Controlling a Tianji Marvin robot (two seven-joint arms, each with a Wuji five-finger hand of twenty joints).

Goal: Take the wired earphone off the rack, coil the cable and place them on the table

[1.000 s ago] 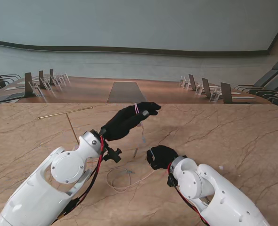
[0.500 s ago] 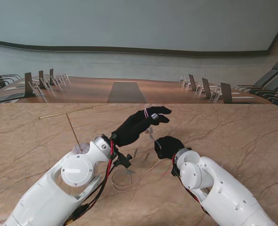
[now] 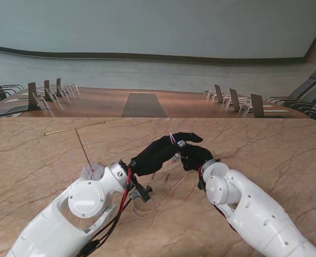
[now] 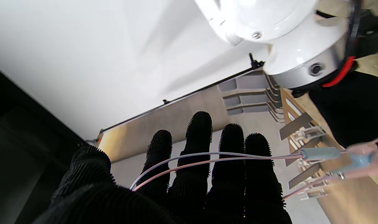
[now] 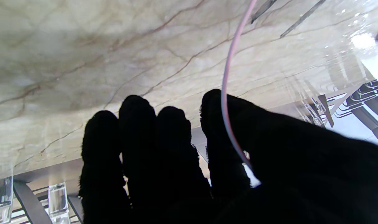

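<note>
The black-gloved left hand [image 3: 160, 151] was held out flat, fingers extended and together, with two turns of the thin pale-pink earphone cable [image 4: 207, 157] lying across the backs of its fingers [image 4: 198, 146]; it carried the cable draped around them rather than pinched. Over the last second this hand had slid to the right and dropped lower, while the black-gloved right hand [image 3: 194, 156] had swung up from nearer the robot until it touched the left hand's fingertips. From its wrist camera the right hand's fingers [image 5: 136, 137] were curled, and a strand of cable [image 5: 226, 93] ran between thumb and forefinger; whether it was truly clamped cannot be told. The rest of the cable trailed from the hands back towards the robot, ending in a loose loop [image 3: 143, 206] on the brown-veined marble table [image 3: 265, 155]. The thin brass T-shaped rack [image 3: 79, 134] stood right beside the left forearm, its crossbar bare. By that reading the earphone was already unhooked and another turn was probably being wound.
</note>
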